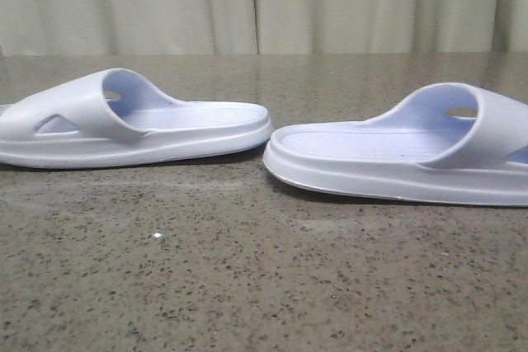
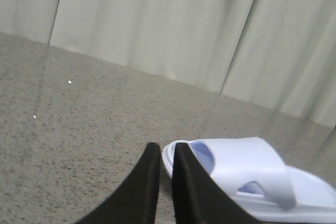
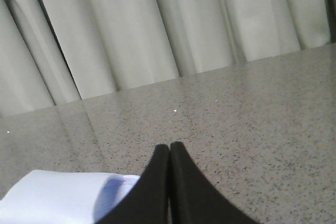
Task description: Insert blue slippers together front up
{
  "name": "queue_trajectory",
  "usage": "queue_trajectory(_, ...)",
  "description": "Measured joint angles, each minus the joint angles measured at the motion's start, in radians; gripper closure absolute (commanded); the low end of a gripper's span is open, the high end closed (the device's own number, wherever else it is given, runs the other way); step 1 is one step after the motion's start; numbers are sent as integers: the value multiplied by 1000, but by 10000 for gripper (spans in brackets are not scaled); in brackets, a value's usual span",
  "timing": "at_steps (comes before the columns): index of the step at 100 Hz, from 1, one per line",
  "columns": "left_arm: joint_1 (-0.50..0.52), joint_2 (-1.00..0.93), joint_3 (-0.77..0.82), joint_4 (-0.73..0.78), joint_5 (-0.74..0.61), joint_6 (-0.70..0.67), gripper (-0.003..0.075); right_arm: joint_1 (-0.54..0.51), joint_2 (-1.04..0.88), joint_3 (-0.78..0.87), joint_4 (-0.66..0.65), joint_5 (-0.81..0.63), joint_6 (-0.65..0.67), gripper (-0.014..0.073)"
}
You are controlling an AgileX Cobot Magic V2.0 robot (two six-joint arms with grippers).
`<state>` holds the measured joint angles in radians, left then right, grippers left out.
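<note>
On the left of the front view, the left slipper [image 1: 136,121] lies flat, sole down, on the speckled grey-brown stone desk [image 1: 247,269]. Its long axis runs across the view, strap toward the left edge and open heel end pointing right, toward the middle. A triangular cut-out shows in the near side of its wide strap, and the footbed is ribbed.

Just right of centre begins the right slipper [image 1: 404,154], also sole down and lengthwise across the view, mirrored: its heel end points left and its strap sits at the right, running out of frame. The two heel ends face each other, meeting in the view, with no strip of desk showing between them; the right one sits a little nearer the camera. Pale pleated curtains [image 1: 264,2] hang behind the desk.

Neither arm shows in the front view. In the left wrist view, the left end effector [image 2: 166,153] has its two black fingers nearly together with a thin gap, holding nothing; its tip is just beside the end of a slipper [image 2: 247,179], and contact cannot be told. In the right wrist view, the right end effector [image 3: 169,148] is clenched, fingertips meeting, empty, with a slipper [image 3: 63,198] just beside it.
</note>
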<state>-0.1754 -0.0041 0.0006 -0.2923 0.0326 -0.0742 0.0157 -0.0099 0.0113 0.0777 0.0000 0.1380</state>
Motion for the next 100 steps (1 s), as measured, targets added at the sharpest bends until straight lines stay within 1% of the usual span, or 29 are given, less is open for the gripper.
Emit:
queue_trajectory(11,0,0,-12,-172,-1,-1,705,0,0,-13,45,8,0,700)
queue_trajectory(18,0,0,-40,-241,-1,-2,705,0,0,-49,52,34,0,700)
queue_trajectory(25,0,0,-81,-275,-1,-2,705,0,0,-101,56,70,0,700)
queue_trajectory(41,0,33,-208,-292,12,-2,705,0,24,-230,58,147,0,700)
queue_trajectory(48,0,86,-277,-282,52,-2,705,0,65,-291,58,180,0,700)
queue_trajectory(65,0,282,-470,-196,282,-2,705,0,192,-446,66,311,0,700)
queue_trajectory(71,0,356,-524,-185,336,-2,705,0,236,-494,90,365,0,700)
queue_trajectory(77,0,430,-556,-182,372,-2,705,0,283,-527,130,408,0,700)
queue_trajectory(84,0,497,-575,-195,381,-2,704,0,327,-548,180,433,0,700)
queue_trajectory(95,0,574,-579,-234,391,-2,704,0,379,-557,245,449,0,699)
queue_trajectory(100,0,599,-579,-245,393,-2,704,0,393,-557,263,453,0,681)
